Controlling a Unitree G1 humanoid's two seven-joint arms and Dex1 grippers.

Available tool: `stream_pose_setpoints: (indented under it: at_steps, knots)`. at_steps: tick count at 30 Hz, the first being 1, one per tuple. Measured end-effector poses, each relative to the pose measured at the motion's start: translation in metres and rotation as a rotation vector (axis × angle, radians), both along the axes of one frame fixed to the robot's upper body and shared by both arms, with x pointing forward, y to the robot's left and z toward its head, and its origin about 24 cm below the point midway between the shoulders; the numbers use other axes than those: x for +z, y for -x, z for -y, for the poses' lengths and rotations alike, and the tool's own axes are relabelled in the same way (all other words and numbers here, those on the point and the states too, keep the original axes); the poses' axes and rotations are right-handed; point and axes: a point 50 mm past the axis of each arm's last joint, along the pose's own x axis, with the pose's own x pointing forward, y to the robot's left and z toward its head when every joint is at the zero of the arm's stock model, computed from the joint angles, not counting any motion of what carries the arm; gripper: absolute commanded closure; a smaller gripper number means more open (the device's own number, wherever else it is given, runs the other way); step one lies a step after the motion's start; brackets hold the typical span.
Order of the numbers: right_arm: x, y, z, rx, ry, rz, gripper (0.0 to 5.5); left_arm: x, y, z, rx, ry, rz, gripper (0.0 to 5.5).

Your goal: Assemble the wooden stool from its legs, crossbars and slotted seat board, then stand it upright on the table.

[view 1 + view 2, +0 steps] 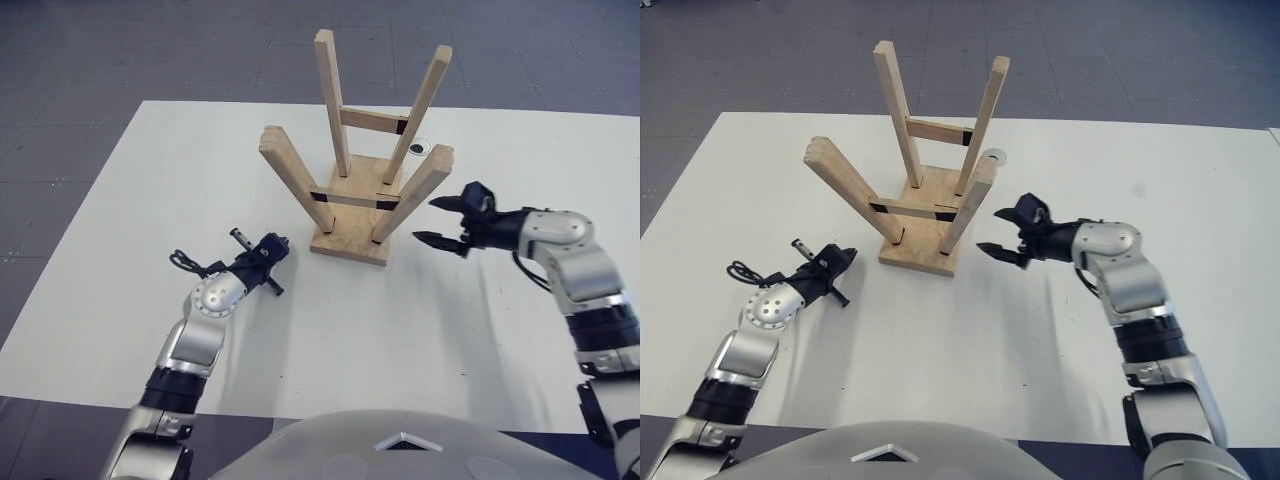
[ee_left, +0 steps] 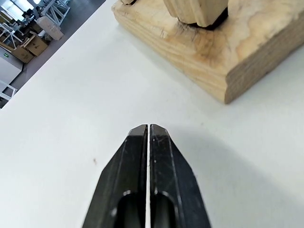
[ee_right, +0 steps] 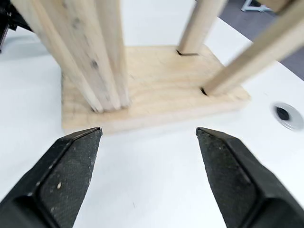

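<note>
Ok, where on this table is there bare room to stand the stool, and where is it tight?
The white table is bare along its near edge, in front of the pale wooden seat board; also far left, beyond the shut left gripper. Tight: between board and open right gripper, and behind the legs by the round grey port.
</note>
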Motion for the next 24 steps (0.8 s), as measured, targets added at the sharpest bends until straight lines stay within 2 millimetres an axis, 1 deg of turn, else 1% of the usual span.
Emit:
stream_pose_setpoints:
  at_steps: [2,3,4,5,6,7,8,9,10,12,15,17,20,24]
  knots:
    - [0.001,0.004,0.006,-0.031,0.000,-0.017,1.84,-0.002,-0.008,0.015,-0.029,0.029,-0.016,5.40]
    - [0.005,0.004,0.010,-0.063,0.001,-0.008,1.84,-0.003,-0.011,0.020,-0.042,0.036,-0.023,5.40]
    - [0.011,0.000,0.016,-0.133,-0.013,0.016,1.84,-0.003,-0.013,0.023,-0.046,0.040,-0.036,5.40]
    - [0.024,-0.009,0.024,-0.255,-0.051,0.071,2.02,-0.004,-0.013,0.024,-0.049,0.050,-0.058,5.40]
    - [0.046,-0.019,0.029,-0.375,-0.109,0.150,2.18,-0.004,-0.012,0.025,-0.054,0.056,-0.082,5.40]
    - [0.071,-0.026,0.028,-0.461,-0.197,0.230,2.41,-0.003,-0.011,0.027,-0.059,0.069,-0.099,5.40]
    - [0.100,-0.030,0.022,-0.504,-0.288,0.324,2.51,-0.002,-0.009,0.028,-0.068,0.080,-0.116,5.40]
    - [0.119,-0.031,0.015,-0.527,-0.361,0.370,2.76,-0.001,-0.007,0.030,-0.066,0.086,-0.126,5.40]
    - [0.132,-0.031,0.008,-0.541,-0.427,0.390,2.76,-0.001,-0.006,0.031,-0.066,0.093,-0.133,5.40]
    - [0.149,-0.031,-0.009,-0.542,-0.534,0.381,2.76,0.000,-0.005,0.035,-0.070,0.106,-0.147,5.40]
    - [0.160,-0.025,-0.032,-0.519,-0.681,0.292,2.76,-0.001,-0.004,0.045,-0.085,0.131,-0.156,5.40]
    - [0.164,-0.017,-0.042,-0.487,-0.715,0.258,2.76,-0.001,-0.003,0.049,-0.088,0.138,-0.157,5.40]
    - [0.163,-0.006,-0.046,-0.470,-0.698,0.233,2.76,-0.001,-0.003,0.049,-0.078,0.136,-0.151,5.40]
    - [0.155,-0.004,-0.041,-0.513,-0.696,0.196,2.76,0.001,-0.004,0.041,-0.029,0.135,-0.126,5.40]
